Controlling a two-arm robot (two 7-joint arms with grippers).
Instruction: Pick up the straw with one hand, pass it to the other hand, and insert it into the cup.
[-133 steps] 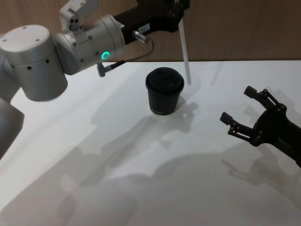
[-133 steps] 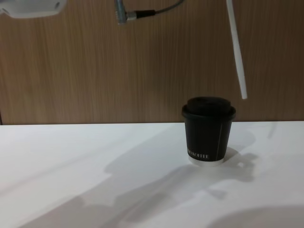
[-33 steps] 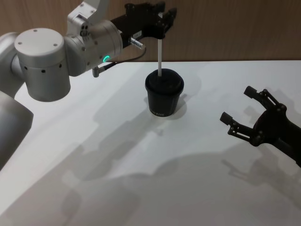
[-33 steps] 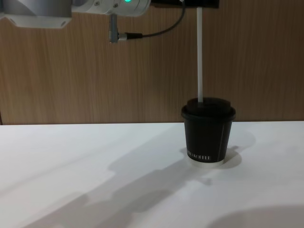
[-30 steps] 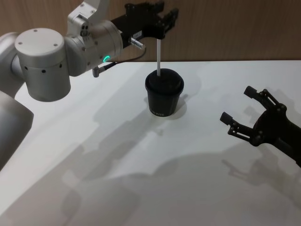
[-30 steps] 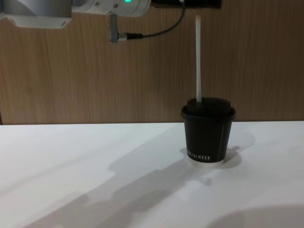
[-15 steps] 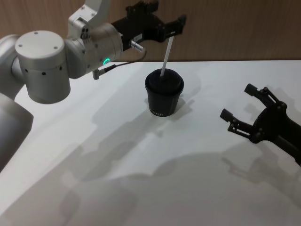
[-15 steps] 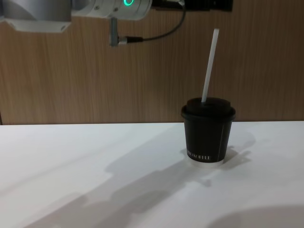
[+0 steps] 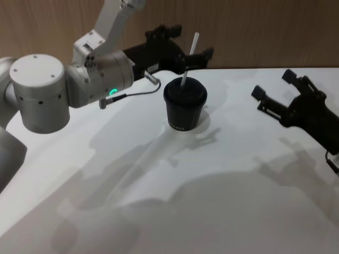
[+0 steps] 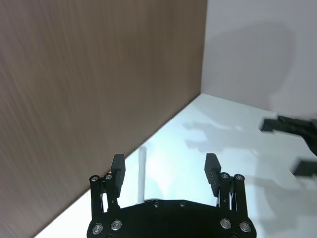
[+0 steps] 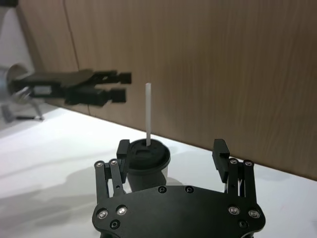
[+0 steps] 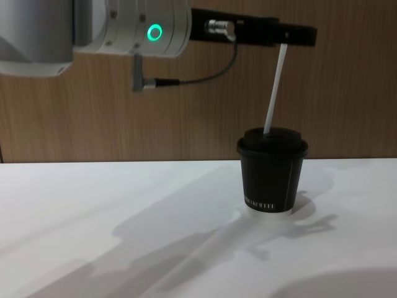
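straw [image 9: 188,61] tilted in cup [image 9: 185,103], left end effector [image 9: 198,53] open beside it

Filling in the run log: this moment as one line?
straw: in cup, leaning | left gripper: open, beside straw | right gripper: open, moving

- Head view: high, angled down over the white desk [image 9: 159,201].
- Chest view: low, level across the desk, close to the black lidded paper cup [image 12: 272,174].
- Right wrist view: faces that cup, shared by all three.
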